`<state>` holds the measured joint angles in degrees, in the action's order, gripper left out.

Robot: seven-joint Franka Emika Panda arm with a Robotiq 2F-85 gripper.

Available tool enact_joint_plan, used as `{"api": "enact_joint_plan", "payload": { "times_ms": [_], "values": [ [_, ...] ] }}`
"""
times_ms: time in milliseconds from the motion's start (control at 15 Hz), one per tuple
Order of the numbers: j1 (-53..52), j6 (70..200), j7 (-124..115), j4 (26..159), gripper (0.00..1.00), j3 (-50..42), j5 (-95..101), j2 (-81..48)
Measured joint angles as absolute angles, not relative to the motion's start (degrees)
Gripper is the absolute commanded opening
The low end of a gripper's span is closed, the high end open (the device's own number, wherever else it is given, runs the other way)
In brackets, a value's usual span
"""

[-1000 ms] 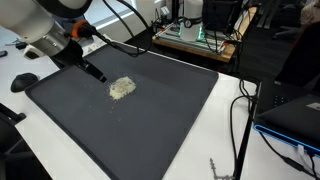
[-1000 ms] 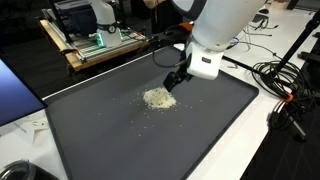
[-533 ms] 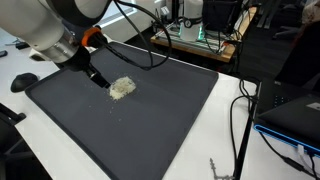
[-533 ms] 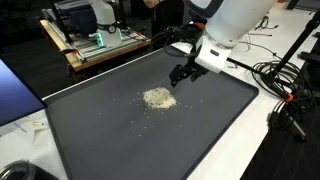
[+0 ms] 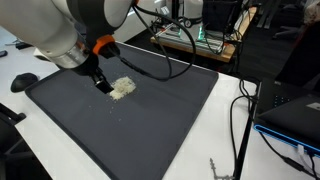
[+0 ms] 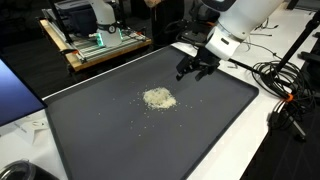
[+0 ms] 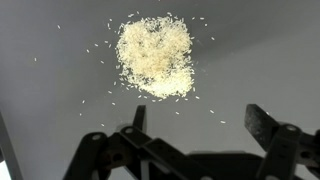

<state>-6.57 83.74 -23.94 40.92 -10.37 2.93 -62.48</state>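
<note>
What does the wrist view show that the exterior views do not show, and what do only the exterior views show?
Only the wrist view: the separate grains of the pile, close up. Only the exterior views: the white arm, the whole dark mat, and the cables on the white table. Both: the pile lying on the mat, with the open, empty gripper apart from it.

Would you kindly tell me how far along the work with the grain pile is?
Done: the grain heap sits on the mat, a few strays around it. In hand: nothing; the gripper hangs open and empty, apart from it. Left: all the grain lies on the mat.
</note>
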Motion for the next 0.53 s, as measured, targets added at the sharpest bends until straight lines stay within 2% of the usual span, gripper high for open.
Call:
{"api": "enact_joint_plan", "payload": {
  "times_ms": [533],
  "values": [
    [-12.2, 90.2, -33.0, 47.6, 1.00, -14.0, 5.6, -60.5]
  ]
}}
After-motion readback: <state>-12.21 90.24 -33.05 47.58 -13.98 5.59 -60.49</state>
